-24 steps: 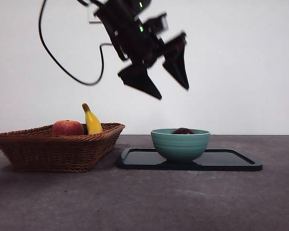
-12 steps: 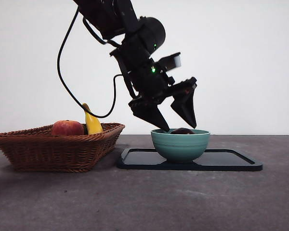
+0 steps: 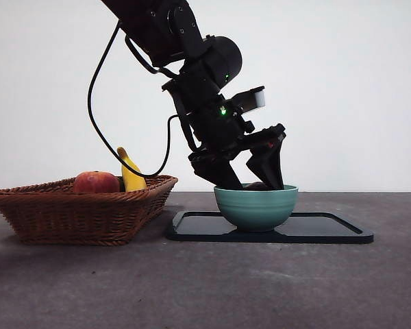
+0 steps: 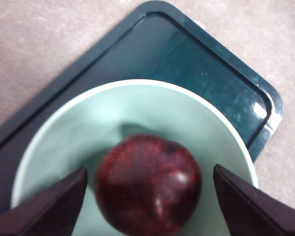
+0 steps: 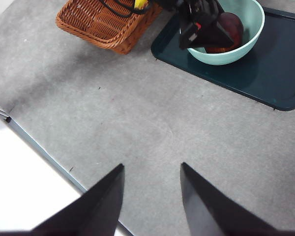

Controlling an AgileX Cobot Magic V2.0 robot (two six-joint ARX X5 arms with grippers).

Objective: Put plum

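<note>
The dark maroon plum (image 4: 147, 184) lies in the bottom of a pale teal bowl (image 4: 78, 132). My left gripper (image 4: 150, 169) is open, with one jaw on each side of the plum and a small gap at both. In the front view the left gripper (image 3: 253, 179) dips into the bowl (image 3: 255, 205), and only the top of the plum (image 3: 259, 186) shows over the rim. The right wrist view shows the plum (image 5: 229, 27) partly behind that arm. My right gripper (image 5: 151, 166) hangs open over bare table, far from the bowl.
The bowl stands on a dark tray (image 3: 329, 229). To its left a wicker basket (image 3: 82, 212) holds a red-orange fruit (image 3: 96, 181) and a banana (image 3: 130, 175). A black cable loops from the left arm above the basket. The table's edge runs near the right gripper.
The left arm has come down from high above the bowl, and its open jaws now reach inside the rim on both sides of the plum. The plum, bowl and basket stay put.
</note>
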